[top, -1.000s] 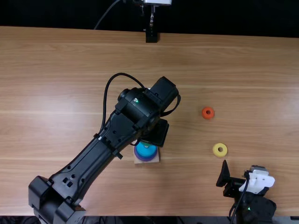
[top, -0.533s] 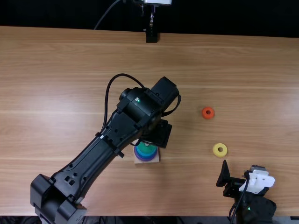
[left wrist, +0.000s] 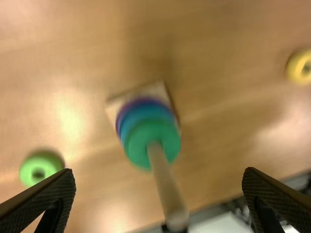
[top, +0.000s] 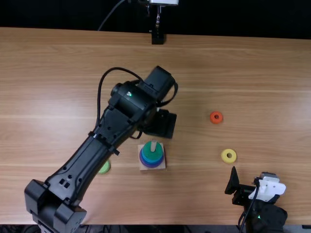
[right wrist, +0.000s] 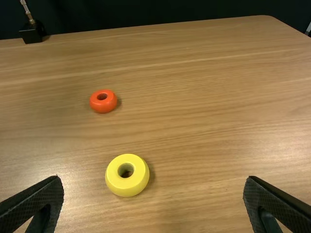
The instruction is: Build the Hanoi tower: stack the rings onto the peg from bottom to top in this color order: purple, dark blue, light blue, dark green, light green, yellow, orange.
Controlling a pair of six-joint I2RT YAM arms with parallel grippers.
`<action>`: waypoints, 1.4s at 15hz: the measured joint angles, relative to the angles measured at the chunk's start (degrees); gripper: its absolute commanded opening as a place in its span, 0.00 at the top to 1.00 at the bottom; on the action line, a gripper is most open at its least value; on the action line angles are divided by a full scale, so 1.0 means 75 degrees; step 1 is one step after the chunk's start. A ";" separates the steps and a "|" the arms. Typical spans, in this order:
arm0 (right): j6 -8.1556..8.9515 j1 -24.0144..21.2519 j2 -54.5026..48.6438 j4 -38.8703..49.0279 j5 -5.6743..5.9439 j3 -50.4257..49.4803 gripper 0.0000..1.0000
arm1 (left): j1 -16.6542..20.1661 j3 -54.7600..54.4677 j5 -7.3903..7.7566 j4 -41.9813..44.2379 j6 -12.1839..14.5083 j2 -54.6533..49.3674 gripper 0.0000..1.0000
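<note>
My left gripper (top: 160, 124) is beyond the peg (top: 153, 146) in the top view. In its wrist view the left gripper (left wrist: 159, 173) stands open, with the peg (left wrist: 167, 189) between its fingers' directions. A dark green ring (left wrist: 140, 141) tops the stack around the peg, above light blue, dark blue and purple. The light green ring (left wrist: 40, 168) lies on the table, partly behind my left arm in the top view. My right gripper (top: 234, 181) is near the yellow ring (top: 229, 156); in the right wrist view the gripper (right wrist: 154, 179) is open and empty.
The orange ring (top: 216, 117) lies on the table beyond the yellow one. My left arm crosses the table diagonally, left of the square peg base (top: 160, 165). A black stand (top: 157, 38) is at the far edge.
The dark green ring, partly over the light blue one earlier, now covers the stack's top. My left gripper has moved away from the near edge and slightly left, uncovering the peg and light green ring.
</note>
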 measured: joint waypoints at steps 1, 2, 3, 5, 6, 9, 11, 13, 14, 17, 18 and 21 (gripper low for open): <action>0.0000 0.0000 0.0000 0.0000 -0.0003 0.0000 0.00 | 0.0227 -0.0006 0.0090 0.0694 0.0076 -0.0006 0.00; 0.0000 0.0000 0.0000 -0.0003 -0.0003 0.0000 0.00 | 0.0510 -0.0189 0.0242 0.1326 0.0192 -0.0082 0.00; -0.0003 0.0000 0.0000 0.0000 0.0000 0.0000 0.00 | 0.0758 -0.0519 0.0423 0.1559 0.0277 -0.0242 0.00; -0.0003 0.0000 0.0000 0.0000 -0.0003 0.0000 0.00 | 0.1367 -0.1174 0.0731 0.1553 0.0361 -0.0571 0.00; 0.0000 0.0000 0.0000 -0.0006 0.0003 0.0003 0.00 | 0.1597 -0.1381 0.0807 0.1510 0.0414 -0.0688 0.00; 0.0000 0.0000 0.0000 0.0000 0.0000 0.0000 0.00 | 0.2224 -0.2259 0.0784 0.0673 0.0778 -0.1271 0.00; -0.0003 0.0000 0.0000 0.0000 0.0000 0.0000 0.00 | 0.2308 -0.2579 0.0140 0.0204 0.1466 -0.1504 0.00; -0.0003 0.0000 0.0000 0.0003 -0.0003 0.0000 0.00 | 0.2308 -0.3162 -0.0533 0.0195 0.2028 -0.1792 0.00; -0.0003 0.0000 0.0000 -0.0003 0.0000 0.0000 0.00 | 0.2308 -0.3579 -0.0705 0.0274 0.2165 -0.2008 0.00; -0.0003 0.0000 0.0000 0.0000 -0.0003 0.0003 0.00 | 0.2308 -0.5018 -0.0933 0.1023 0.2326 -0.2716 0.00; 0.0000 0.0000 0.0000 -0.0003 0.0000 0.0000 0.00 | 0.2308 -0.5444 -0.0947 0.1413 0.2328 -0.2841 0.00; 0.0000 0.0000 0.0000 0.0000 0.0000 0.0000 0.00 | 0.2291 -0.6545 -0.0950 0.2439 0.2331 -0.3034 0.00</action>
